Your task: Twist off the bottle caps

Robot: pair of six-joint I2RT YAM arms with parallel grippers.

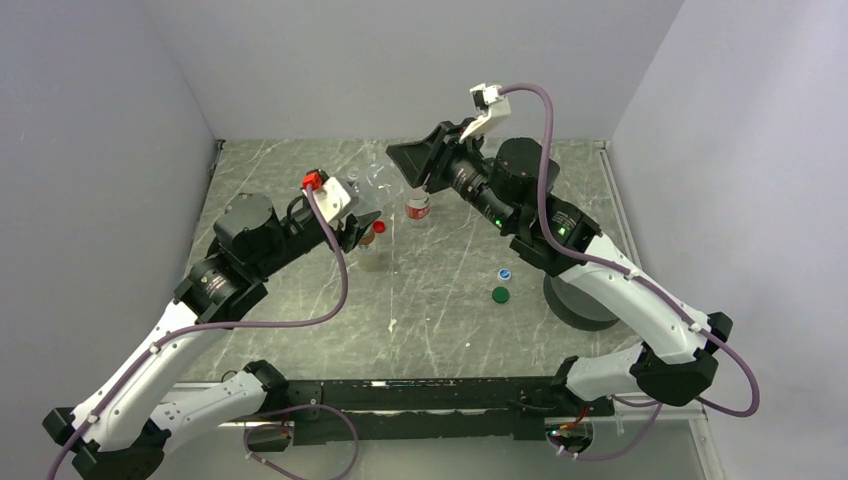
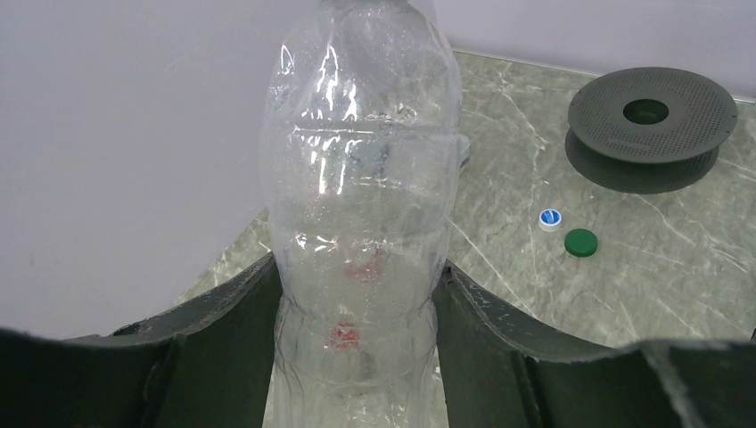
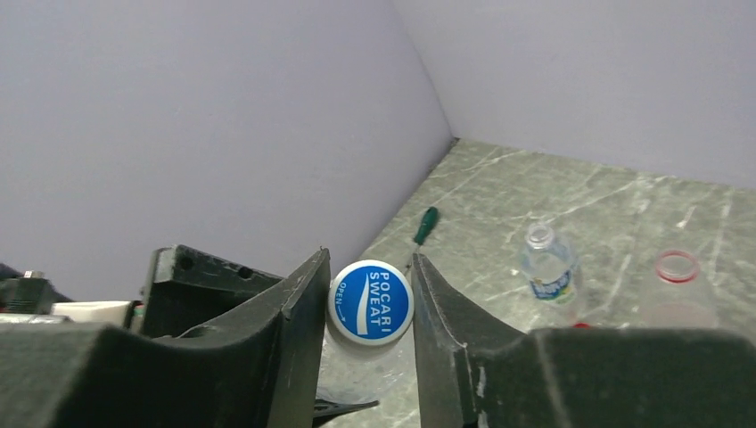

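Note:
My left gripper [image 1: 360, 213] [image 2: 357, 278] is shut on a clear plastic bottle [image 2: 361, 178] and holds it off the table, tilted toward the right arm. My right gripper [image 1: 403, 166] [image 3: 369, 260] is closed around that bottle's white-and-blue cap [image 3: 370, 301], with both fingers against its rim. A loose red cap lies beside a bottle just below the left gripper. An open bottle with a red label [image 1: 418, 207] stands mid-table. A loose white-and-blue cap [image 1: 504, 273] [image 2: 550, 218] and a dark green cap [image 1: 500, 294] [image 2: 581, 242] lie on the table. An open bottle with a blue-white label [image 3: 548, 272] also stands there.
A dark round perforated spool [image 1: 580, 300] [image 2: 653, 120] lies right of the loose caps, by the right arm. A green-handled screwdriver [image 3: 425, 225] lies near the back left wall. Grey walls close the marble table [image 1: 450, 320] on three sides.

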